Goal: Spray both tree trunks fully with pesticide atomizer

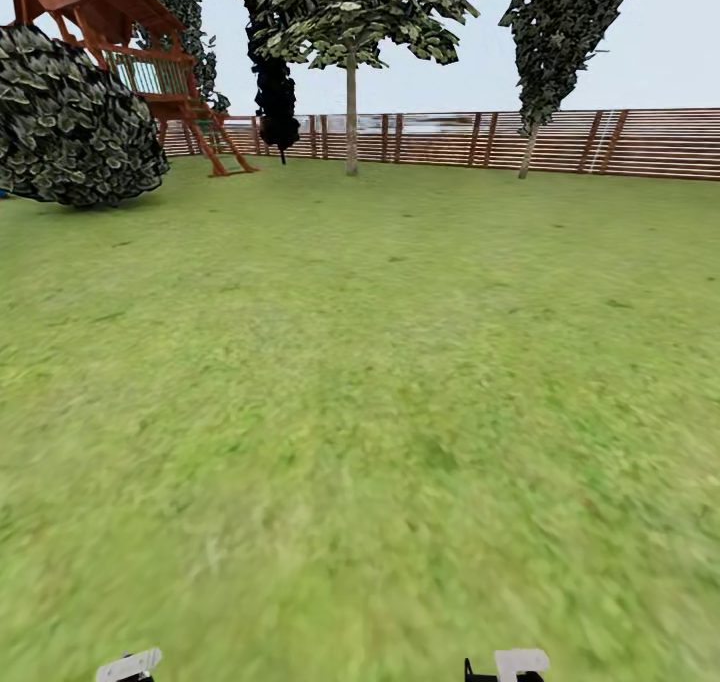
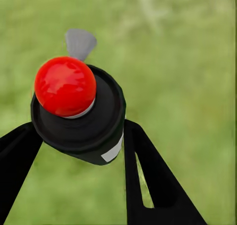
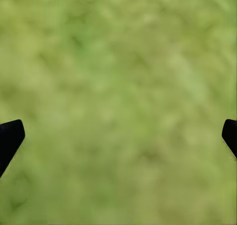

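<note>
Sitting tight between the two black fingers of the left gripper is the pesticide atomizer, its red tip pointing away from the wrist. A little grey cone of spray sticks out just past the tip. Blurry green lawn lies beyond it. The right gripper holds nothing, its fingers wide apart over grass. Far ahead of both grippers, a tree stands by the brown fence.

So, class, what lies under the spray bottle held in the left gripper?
Blurred green lawn lies far beneath the spray bottle, which the left gripper clamps. The patch straight below is hidden by the bottle and black fingers.
</note>
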Tool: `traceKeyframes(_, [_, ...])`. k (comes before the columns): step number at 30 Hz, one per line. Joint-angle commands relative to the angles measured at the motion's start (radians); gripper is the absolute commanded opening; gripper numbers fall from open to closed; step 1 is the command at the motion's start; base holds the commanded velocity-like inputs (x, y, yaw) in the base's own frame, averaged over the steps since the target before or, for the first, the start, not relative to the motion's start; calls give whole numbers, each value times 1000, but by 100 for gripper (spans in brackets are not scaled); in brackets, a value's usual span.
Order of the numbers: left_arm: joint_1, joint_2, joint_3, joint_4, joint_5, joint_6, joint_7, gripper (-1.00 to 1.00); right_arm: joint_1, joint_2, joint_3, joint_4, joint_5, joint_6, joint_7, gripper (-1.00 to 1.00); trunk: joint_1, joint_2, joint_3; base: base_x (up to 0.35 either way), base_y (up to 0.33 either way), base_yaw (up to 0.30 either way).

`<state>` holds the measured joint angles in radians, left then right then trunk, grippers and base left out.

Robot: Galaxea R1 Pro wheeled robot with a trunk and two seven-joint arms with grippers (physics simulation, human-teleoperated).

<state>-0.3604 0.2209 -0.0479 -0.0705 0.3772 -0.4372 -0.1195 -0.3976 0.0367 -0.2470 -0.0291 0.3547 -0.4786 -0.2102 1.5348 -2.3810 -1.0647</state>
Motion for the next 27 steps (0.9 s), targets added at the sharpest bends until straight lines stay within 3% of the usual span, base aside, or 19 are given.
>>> traceKeyframes(1, [0, 0, 0, 0, 0, 0, 0, -100, 0, 1, -1, 0, -3, 0, -1, 100, 0, 0, 0, 339, 0, 0])
traceKeyframes(27, [9, -2, 0, -2, 0, -1, 1, -100, 0, -9, 2, -8, 3, -5, 2, 100, 0, 0, 0, 339, 0, 0])
